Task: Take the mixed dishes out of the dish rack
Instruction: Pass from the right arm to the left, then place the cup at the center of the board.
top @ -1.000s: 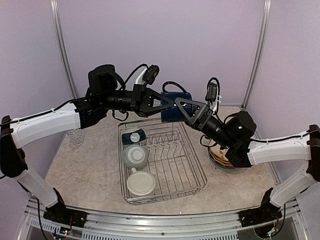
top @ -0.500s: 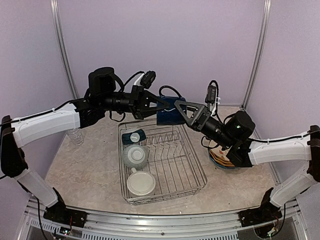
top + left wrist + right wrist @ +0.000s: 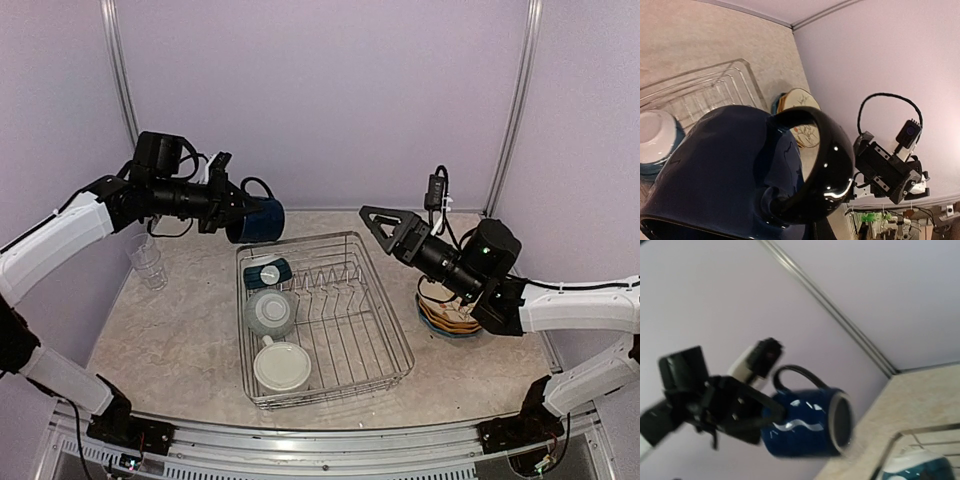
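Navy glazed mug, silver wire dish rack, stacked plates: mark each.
Navy glazed mug [image 3: 262,222]: top external view, side wall.
Silver wire dish rack [image 3: 350,330]: top external view, bare floor wires.
Stacked plates [image 3: 440,322]: top external view, near-left rim.

A glossy navy mug [image 3: 725,165] fills the foreground, tipped on its side, its handle [image 3: 837,155] looping toward the lens. Behind it the wire dish rack [image 3: 715,90] sits on the beige table [image 3: 700,35], with a white-lined teal bowl [image 3: 655,135] at the frame's left edge. A stack of plates [image 3: 799,100], cream floral on top, lies beyond the rack. The right claw [image 3: 887,172] hangs against the lilac wall [image 3: 880,55].
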Controlling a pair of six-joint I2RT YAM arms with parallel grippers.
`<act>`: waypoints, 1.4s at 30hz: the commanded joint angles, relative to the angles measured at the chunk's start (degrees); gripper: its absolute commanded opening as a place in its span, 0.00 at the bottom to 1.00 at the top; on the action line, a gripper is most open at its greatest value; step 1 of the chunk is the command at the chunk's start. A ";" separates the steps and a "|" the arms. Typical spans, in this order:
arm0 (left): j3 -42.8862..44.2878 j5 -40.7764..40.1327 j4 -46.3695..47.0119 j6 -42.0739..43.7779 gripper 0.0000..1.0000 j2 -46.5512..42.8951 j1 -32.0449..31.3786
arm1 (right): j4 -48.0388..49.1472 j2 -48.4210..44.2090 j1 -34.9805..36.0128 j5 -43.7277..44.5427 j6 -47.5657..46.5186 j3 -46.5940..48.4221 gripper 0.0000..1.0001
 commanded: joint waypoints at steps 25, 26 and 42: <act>41.95 -30.60 -47.96 20.22 0.00 38.56 17.22 | -16.97 2.62 1.12 0.39 -6.35 5.67 1.00; 41.60 -30.83 -47.60 20.26 0.00 38.90 17.34 | -18.13 3.25 1.21 0.25 -6.69 6.51 1.00; 32.69 -29.17 -42.60 17.64 0.02 43.17 20.74 | -37.57 23.41 6.03 -0.39 -15.12 27.84 1.00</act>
